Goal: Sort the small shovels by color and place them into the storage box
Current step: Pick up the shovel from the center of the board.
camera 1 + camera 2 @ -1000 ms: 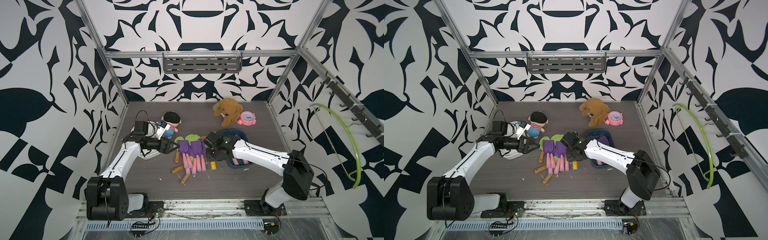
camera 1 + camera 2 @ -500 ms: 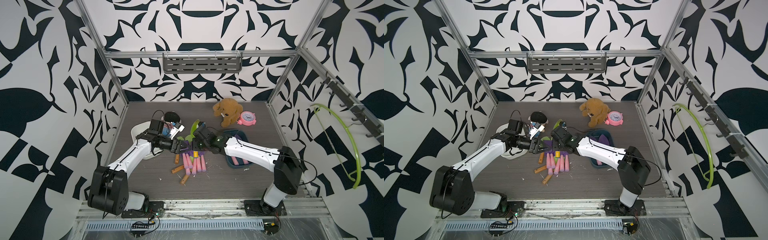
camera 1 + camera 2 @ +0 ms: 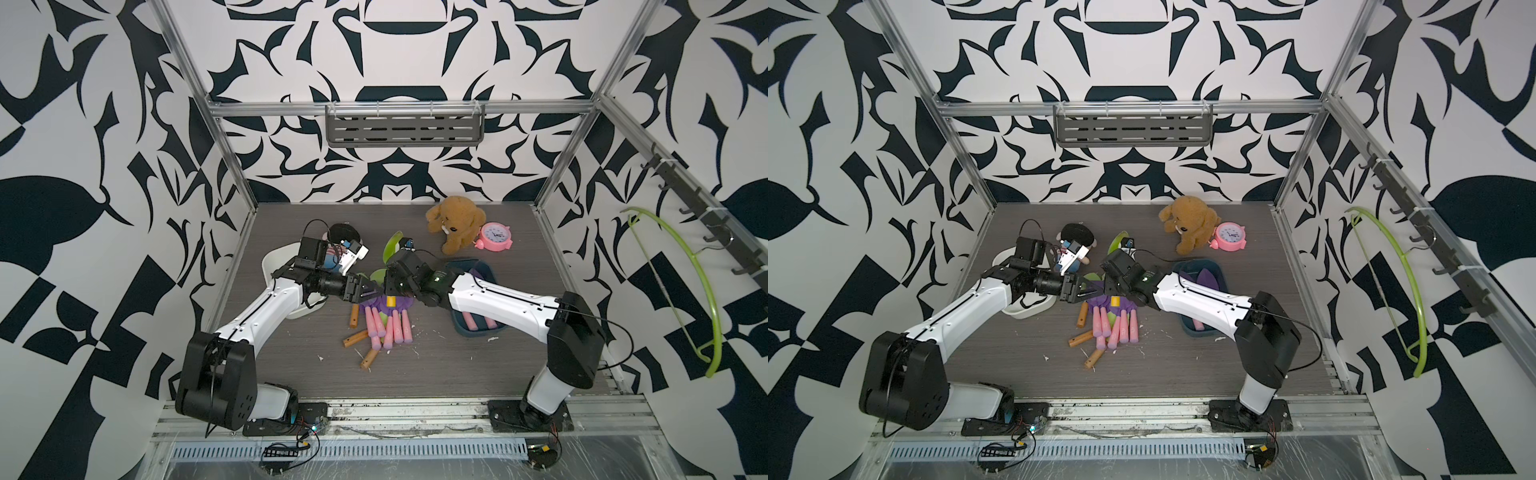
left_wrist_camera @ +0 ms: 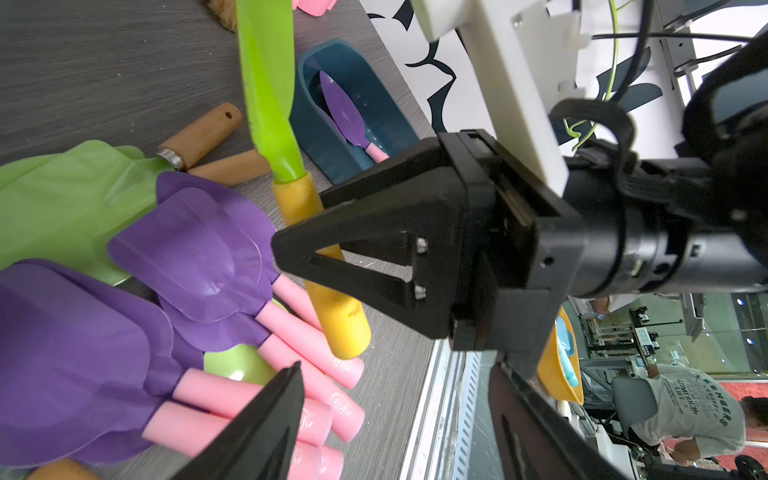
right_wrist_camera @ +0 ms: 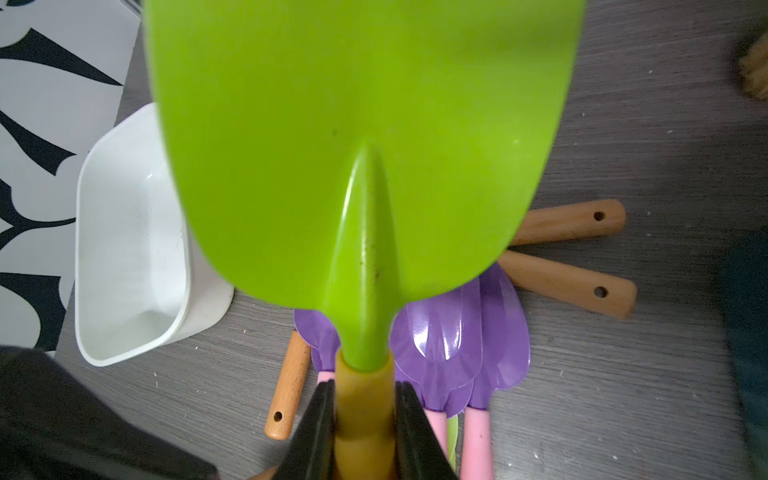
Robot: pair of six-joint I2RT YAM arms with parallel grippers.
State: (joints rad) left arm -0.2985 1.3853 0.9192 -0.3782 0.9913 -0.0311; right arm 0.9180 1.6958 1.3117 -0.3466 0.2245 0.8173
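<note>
My right gripper [image 5: 363, 415] is shut on the yellow handle [image 5: 361, 411] of a green shovel [image 3: 392, 246], held above the pile with its blade [image 5: 361, 145] tilted up. My left gripper [image 3: 372, 291] is open right beside that handle [image 4: 332, 307], with nothing between its fingers [image 4: 266, 419]. Several purple shovels with pink handles [image 3: 386, 328] and green ones with wooden handles [image 3: 355, 338] lie heaped on the table. A dark blue storage box [image 3: 478, 262] holds purple shovels [image 4: 343, 108]. The white box [image 5: 124, 249] is empty.
A brown teddy bear [image 3: 455, 222] and a pink alarm clock [image 3: 494, 237] sit at the back right. A doll [image 3: 1077, 235] lies behind my left wrist. A green hanger [image 3: 685, 282] hangs on the right wall. My right arm crosses over the blue box [image 3: 1200, 266].
The right gripper raised the yellow-handled green shovel off the pile and carried it left. The left arm swung right to meet it, and its jaws narrowed a little.
</note>
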